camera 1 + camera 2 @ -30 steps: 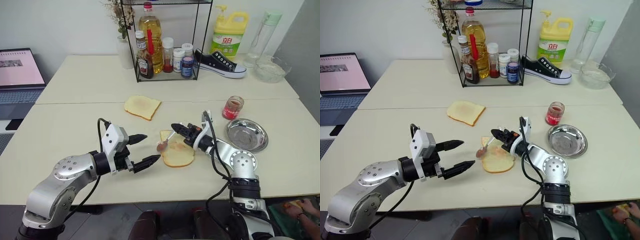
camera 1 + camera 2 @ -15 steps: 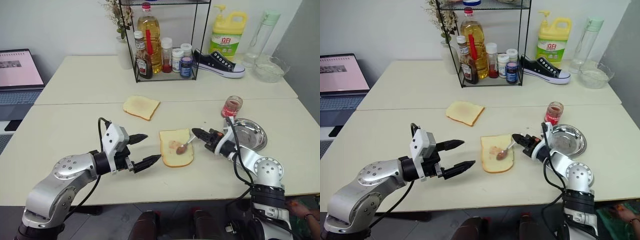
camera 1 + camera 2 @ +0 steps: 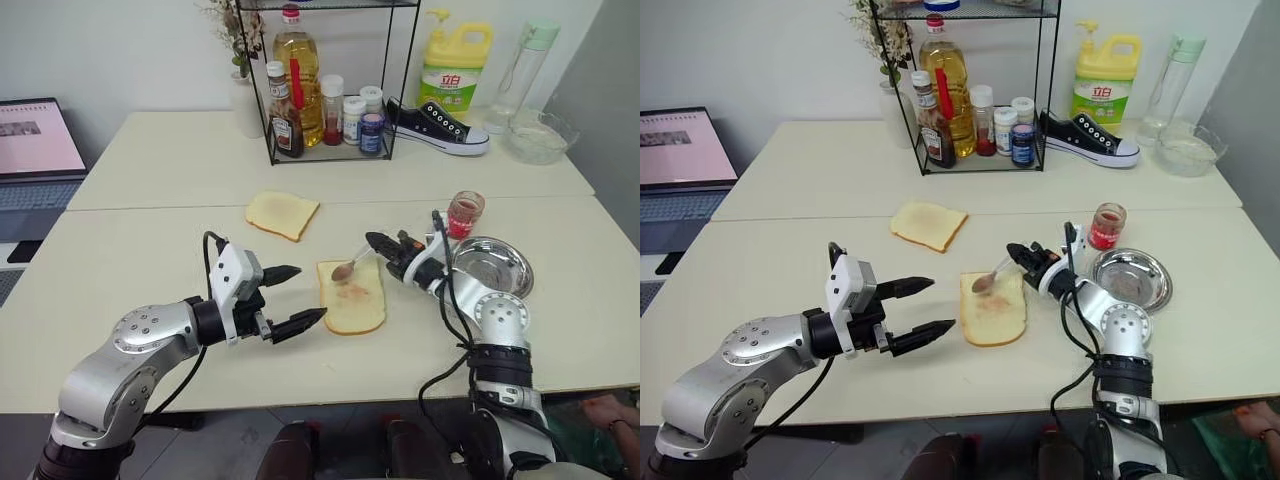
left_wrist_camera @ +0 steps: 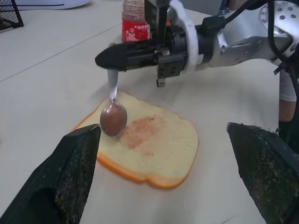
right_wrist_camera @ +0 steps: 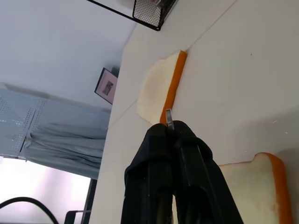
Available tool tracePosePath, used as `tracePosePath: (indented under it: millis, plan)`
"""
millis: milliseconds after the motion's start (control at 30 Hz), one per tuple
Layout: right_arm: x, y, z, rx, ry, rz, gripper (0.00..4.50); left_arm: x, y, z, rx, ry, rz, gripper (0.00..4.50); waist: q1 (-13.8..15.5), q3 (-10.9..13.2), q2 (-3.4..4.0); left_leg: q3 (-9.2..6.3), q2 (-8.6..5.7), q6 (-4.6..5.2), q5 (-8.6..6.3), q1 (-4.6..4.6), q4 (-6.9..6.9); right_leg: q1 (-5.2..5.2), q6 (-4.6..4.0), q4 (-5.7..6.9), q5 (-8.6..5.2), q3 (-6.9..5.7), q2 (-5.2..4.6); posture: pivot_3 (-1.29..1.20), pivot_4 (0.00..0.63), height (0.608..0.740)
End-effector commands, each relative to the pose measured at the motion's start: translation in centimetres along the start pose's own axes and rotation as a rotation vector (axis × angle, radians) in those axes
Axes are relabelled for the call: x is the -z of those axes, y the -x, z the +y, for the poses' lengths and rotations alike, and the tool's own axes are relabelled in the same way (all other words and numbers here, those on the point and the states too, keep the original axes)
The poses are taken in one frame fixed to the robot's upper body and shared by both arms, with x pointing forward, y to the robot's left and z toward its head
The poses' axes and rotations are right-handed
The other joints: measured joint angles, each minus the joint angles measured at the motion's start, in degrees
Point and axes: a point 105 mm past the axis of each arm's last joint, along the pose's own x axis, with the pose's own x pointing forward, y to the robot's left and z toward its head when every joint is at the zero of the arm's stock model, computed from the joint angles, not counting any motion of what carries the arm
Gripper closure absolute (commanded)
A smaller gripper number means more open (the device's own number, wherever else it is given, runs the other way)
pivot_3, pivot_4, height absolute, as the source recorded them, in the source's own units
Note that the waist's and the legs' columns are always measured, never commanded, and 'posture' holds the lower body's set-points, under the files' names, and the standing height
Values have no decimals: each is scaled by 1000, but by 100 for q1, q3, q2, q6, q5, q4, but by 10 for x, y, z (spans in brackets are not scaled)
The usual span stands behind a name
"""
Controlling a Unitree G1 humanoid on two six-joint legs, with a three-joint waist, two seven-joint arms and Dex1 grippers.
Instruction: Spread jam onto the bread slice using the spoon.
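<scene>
Clamped by its handle in the right gripper [image 3: 381, 243], spoon [image 3: 349, 266] hanging bowl-down over bread slice [image 3: 351, 297] at its twelve o'clock edge, jam [image 3: 347, 292] smeared mid-slice, presumably for another pass; left gripper [image 3: 291, 297] spread empty at nine o'clock.
</scene>
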Motion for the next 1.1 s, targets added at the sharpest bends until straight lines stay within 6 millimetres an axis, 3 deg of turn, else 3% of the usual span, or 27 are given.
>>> tracePosePath:
  millis: [33, 167, 367, 600, 767, 933, 1100]
  plan:
    - [-7, 6, -4, -12, 67, -14, 4466, -7, 2, 0, 7, -27, -16, 0, 0, 0, 0, 0, 0, 0, 0, 0, 0, 0, 0, 0, 0, 0, -1, 0, 150, 740]
    - [-19, 29, -17, 21, 64, -46, 4466, -6, 2, -1, 10, -27, -12, 0, 13, 0, 0, -3, 1, 0, 0, 0, 0, 2, 0, 0, 0, -2, -1, 0, 150, 740]
    - [-24, 58, -13, 13, 78, -45, 4466, -6, 0, -2, 21, -24, -15, 0, 11, 0, 0, -5, 1, 0, 0, 0, 0, 4, 0, -1, 0, 2, -3, 0, 150, 740]
    - [-27, 68, -1, -14, 91, -41, 4466, -6, -1, 0, 25, -26, -18, 0, -9, 0, 0, -2, 4, 0, 0, 1, -1, 3, 0, 0, 0, 2, 0, 0, 150, 740]
    - [-38, 67, 21, -67, 94, -101, 4466, -7, -3, 1, 31, -34, -27, 0, -5, 0, 0, -1, 4, 0, 0, 0, -1, 3, 0, 0, 0, 2, -1, 0, 150, 740]
    - [-64, 85, 47, -87, 127, -241, 4466, -25, -10, 4, 81, -70, -55, 0, 9, 1, 0, -4, 2, 0, 0, -2, 0, 3, 0, 0, 0, 0, -1, 0, 150, 740]
    - [-93, 125, 52, 23, 250, -397, 4466, -36, -28, 6, 214, -196, -17, 0, 56, 3, -3, -3, -3, 1, 0, -6, 1, 4, 1, -3, -1, -5, -1, 0, 150, 740]
